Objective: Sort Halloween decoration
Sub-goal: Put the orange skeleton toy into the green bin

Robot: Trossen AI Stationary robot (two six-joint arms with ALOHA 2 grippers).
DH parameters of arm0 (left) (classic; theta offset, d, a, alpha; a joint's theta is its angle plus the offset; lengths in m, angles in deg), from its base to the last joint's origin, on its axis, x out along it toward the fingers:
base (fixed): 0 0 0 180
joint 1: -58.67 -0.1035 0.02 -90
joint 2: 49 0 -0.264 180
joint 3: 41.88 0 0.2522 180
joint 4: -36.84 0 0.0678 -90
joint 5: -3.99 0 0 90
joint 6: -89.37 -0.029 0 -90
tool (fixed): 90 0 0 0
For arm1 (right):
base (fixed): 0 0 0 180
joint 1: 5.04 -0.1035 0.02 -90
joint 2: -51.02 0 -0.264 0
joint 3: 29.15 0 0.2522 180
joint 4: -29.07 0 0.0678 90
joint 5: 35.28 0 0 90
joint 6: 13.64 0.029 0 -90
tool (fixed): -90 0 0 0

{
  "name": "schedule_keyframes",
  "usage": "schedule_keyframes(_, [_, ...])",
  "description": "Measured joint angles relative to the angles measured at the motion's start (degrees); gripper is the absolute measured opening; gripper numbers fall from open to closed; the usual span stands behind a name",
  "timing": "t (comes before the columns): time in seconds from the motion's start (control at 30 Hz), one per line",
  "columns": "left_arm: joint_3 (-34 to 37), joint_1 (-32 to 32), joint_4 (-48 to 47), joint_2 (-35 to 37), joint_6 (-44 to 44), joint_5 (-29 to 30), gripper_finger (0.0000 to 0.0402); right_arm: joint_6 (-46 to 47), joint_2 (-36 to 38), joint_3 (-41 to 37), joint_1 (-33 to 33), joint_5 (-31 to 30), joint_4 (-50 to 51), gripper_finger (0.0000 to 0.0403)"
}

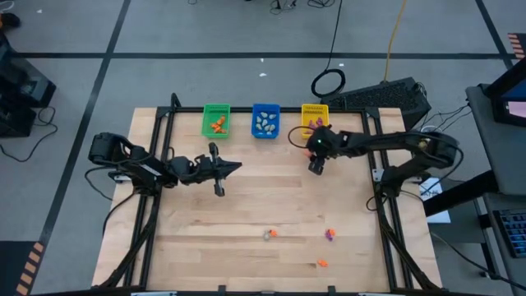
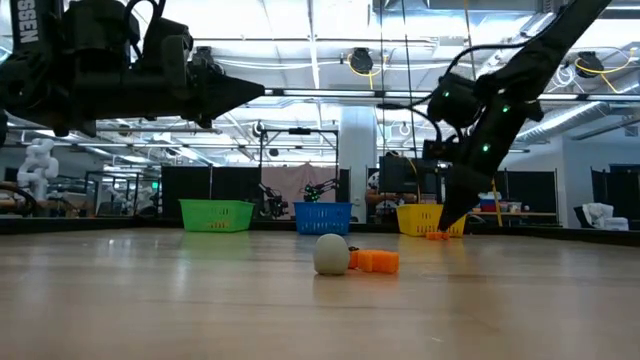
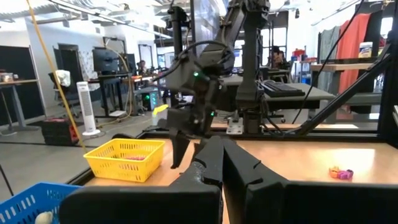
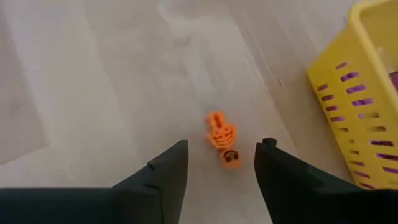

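The Halloween decorations are tiny trinkets. An orange skeleton trinket lies on the table beside the yellow bin. My right gripper points down over it, open, with a finger on either side and apart from it. Other trinkets lie near the front: a pale grey ball with an orange piece, a purple-orange one and an orange one. The green bin holds orange pieces and the blue bin holds pale ones. My left gripper hovers level and shut at the table's left middle.
The three bins stand in a row along the table's far edge. A black frame runs along the table's left, right and far sides. Bare wood lies between the arms and the front trinkets. A keyboard sits to the right of the table.
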Motion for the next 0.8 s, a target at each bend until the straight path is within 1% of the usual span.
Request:
schedule_keyframes(0.27, [0.0, 0.0, -0.2, 0.0, 0.0, 0.0, 0.0, -1.2, -4.8, 1.5, 1.8, 0.2, 0.0, 0.0136])
schedule_keyframes(0.33, [0.0, 0.0, -0.2, 0.0, 0.0, 0.0, 0.0, -1.7, -4.8, 1.5, 1.8, 0.4, 0.0, 0.0124])
schedule_keyframes(0.5, [0.0, 0.0, -0.2, 0.0, 0.0, 0.0, 0.0, -0.9, -4.9, 1.5, 1.9, 4.1, 0.1, 0.0085])
schedule_keyframes(0.67, [0.0, 0.0, -0.2, 0.0, 0.0, -0.1, 0.0, 0.3, -4.8, 1.5, 1.9, 4.4, 2.3, 0.0042])
schedule_keyframes(0.8, [0.0, 0.0, -0.2, 0.0, 0.0, -0.2, 0.0, 1.0, -4.8, 1.5, 1.4, 4.2, 3.3, 0.0019])
